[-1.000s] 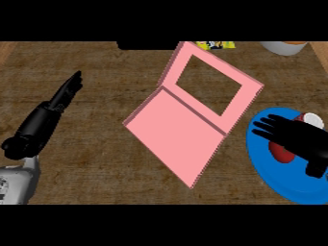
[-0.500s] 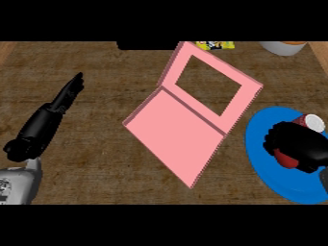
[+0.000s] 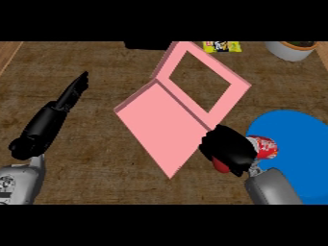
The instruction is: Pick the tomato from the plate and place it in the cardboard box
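My right hand (image 3: 228, 148) is curled round the red tomato (image 3: 220, 166), of which only a small red patch shows below the fingers. The hand hovers between the left rim of the blue plate (image 3: 308, 158) and the pink cardboard box (image 3: 198, 81), right at the lower right edge of the box's flat open flap (image 3: 159, 129). A red and white can (image 3: 265, 146) lies on the plate's left part, just right of the hand. At the left, my left hand (image 3: 61, 102) rests open over the counter, fingers straight and pointing away.
A white plant pot stands at the back right, with a yellow packet (image 3: 221, 46) to its left. A dark object (image 3: 148, 44) sits at the back edge behind the box. Light wooden strips border the counter at both sides.
My right hand closed over the tomato on the plate, then moved left off the plate to the box's flap edge, carrying it. More of the can came into sight. The left arm stayed put.
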### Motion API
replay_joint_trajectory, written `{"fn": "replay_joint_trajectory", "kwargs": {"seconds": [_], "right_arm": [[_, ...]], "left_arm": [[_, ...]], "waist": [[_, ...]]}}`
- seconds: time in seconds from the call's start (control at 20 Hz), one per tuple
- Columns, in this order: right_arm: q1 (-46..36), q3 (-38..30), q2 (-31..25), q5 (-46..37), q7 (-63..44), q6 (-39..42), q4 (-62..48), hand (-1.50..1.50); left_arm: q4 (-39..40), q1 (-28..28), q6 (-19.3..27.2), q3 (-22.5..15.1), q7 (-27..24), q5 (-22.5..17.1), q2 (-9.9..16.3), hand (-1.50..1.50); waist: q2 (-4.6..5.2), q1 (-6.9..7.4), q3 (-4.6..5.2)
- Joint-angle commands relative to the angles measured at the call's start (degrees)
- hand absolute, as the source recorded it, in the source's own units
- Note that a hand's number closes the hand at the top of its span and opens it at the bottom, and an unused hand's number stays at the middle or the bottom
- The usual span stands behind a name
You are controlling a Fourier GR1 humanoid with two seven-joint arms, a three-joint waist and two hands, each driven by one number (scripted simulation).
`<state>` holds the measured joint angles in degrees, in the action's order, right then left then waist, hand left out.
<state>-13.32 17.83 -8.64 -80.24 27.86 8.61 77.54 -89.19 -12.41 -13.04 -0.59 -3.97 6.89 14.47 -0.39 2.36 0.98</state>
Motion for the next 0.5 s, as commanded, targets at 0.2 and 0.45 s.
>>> {"fn": "replay_joint_trajectory", "kwargs": {"seconds": [0.2, 0.45], "right_arm": [[-4.8, 14.7, 8.5, 6.2, -25.4, -2.0, 5.9, 1.5], [-12.6, 23.9, 8.6, 9.1, -43.4, -3.2, 10.8, 1.5]], "left_arm": [[1.3, -2.1, -0.7, -2.2, 0.1, 0.7, -1.2, 0.0], [2.1, -4.2, -0.7, -2.2, 1.5, 0.6, -1.6, 0.0]], "waist": [[0.27, 2.82, -1.01], [0.18, 3.14, -0.9]]}}
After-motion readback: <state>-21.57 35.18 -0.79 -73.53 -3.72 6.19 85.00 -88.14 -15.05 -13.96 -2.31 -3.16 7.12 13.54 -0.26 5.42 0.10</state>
